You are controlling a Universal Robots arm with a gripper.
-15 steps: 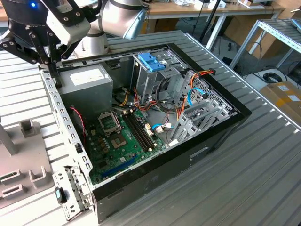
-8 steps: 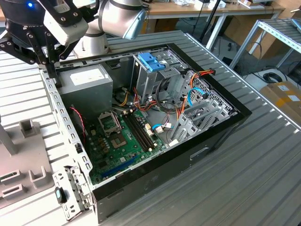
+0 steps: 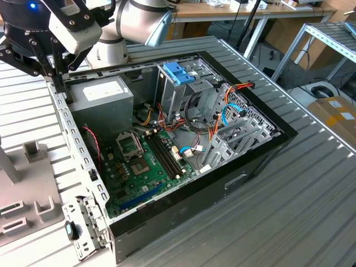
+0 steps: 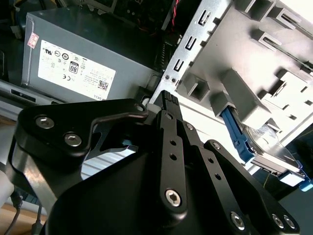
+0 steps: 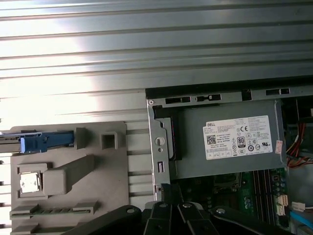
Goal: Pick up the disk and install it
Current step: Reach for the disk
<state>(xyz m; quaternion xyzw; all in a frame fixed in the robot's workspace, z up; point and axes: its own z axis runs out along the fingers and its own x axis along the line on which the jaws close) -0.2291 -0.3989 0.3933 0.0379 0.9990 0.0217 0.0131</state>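
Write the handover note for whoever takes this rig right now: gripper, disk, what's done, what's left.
Gripper: hangs above the rim of the open computer case, beside the power supply. The disk is not in it.
Disk: sits in the grey fixture plate outside the case, with its blue rail attached.
Done: nothing that shows; the disk is not yet picked up.
Left: the pickup and the install, both in full.
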